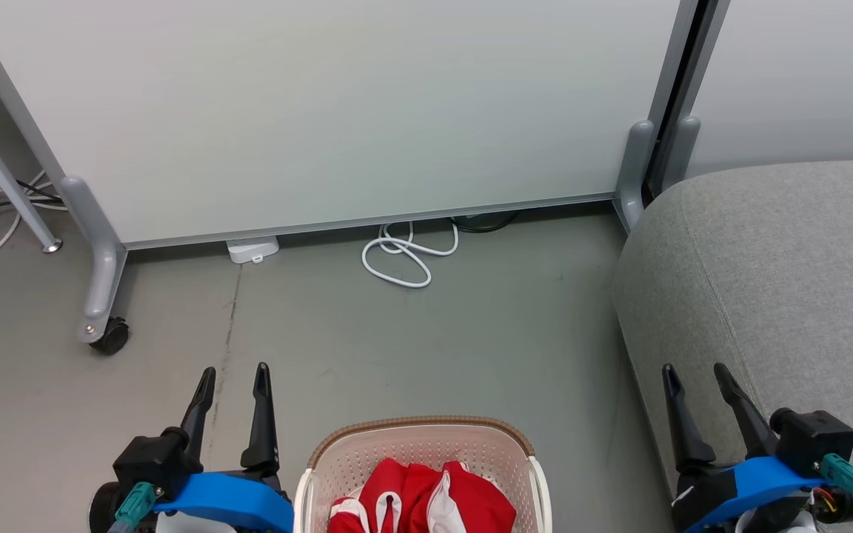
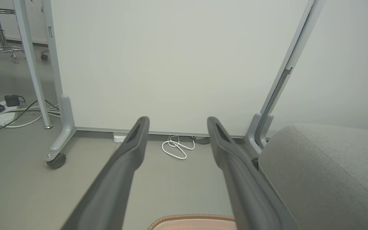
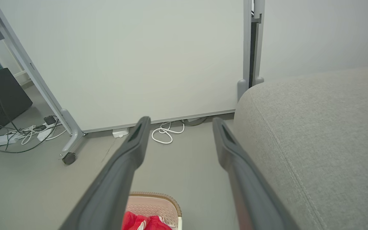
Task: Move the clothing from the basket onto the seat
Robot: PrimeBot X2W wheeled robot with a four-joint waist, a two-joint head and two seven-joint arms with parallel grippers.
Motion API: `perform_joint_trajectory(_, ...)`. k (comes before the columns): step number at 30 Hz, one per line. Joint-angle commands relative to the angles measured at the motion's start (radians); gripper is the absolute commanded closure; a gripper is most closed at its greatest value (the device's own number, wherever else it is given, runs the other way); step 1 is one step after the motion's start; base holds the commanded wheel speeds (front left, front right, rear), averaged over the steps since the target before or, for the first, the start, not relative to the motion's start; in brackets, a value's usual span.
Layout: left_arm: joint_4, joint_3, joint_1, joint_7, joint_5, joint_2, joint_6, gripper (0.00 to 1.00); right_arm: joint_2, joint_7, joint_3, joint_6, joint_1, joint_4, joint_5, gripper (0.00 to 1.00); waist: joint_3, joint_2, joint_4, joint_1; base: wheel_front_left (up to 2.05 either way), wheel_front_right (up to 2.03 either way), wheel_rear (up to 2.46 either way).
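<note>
Red white-trimmed clothing (image 1: 426, 503) is lying in the cream perforated plastic basket (image 1: 419, 423), bottom centre. The jaws of the left gripper (image 1: 235, 369) and right gripper (image 1: 693, 368) are standing spread apart, gripping nothing.

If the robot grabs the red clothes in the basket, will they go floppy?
Probably floppy: the red clothes lie crumpled in soft folds in the basket, so they'd likely droop when lifted. They look like thin fabric, so probably light. A dangling part might snag on the basket.

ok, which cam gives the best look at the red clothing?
Head view: the clothing lies heaped in the basket, white trim clear, cut by the bottom edge. Right wrist view catches a small red corner; left wrist view gets the basket's rim.
</note>
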Motion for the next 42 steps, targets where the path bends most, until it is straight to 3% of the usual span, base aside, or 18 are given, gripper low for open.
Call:
perform_joint_trajectory(1,-0.003,-0.004,-0.011,-0.010,0.021,0.004,0.002,0.00,-0.006,-0.006,-0.001,0.002,-0.010,-0.002,-0.023,0.00,-0.001,0.0000,0.000,0.0000,0.00,0.00,0.00)
perform_joint_trajectory(16,0.005,-0.014,0.005,-0.036,0.110,0.004,0.004,0.00,-0.006,-0.034,0.008,0.002,-0.008,0.006,-0.143,0.00,-0.009,0.0000,0.001,0.0000,0.00,0.00,0.00)
perform_joint_trajectory(25,0.025,-0.010,0.004,-0.036,0.053,0.004,0.009,0.00,-0.006,-0.027,0.005,0.002,-0.005,0.008,-0.133,0.00,-0.009,0.0000,0.004,0.0000,0.00,0.00,0.00)
perform_joint_trajectory(42,0.044,-0.023,-0.004,-0.036,0.042,0.004,0.027,0.00,-0.006,-0.017,-0.004,0.002,-0.004,0.005,-0.135,0.00,-0.001,0.0000,0.001,0.0000,0.00,0.00,0.00)
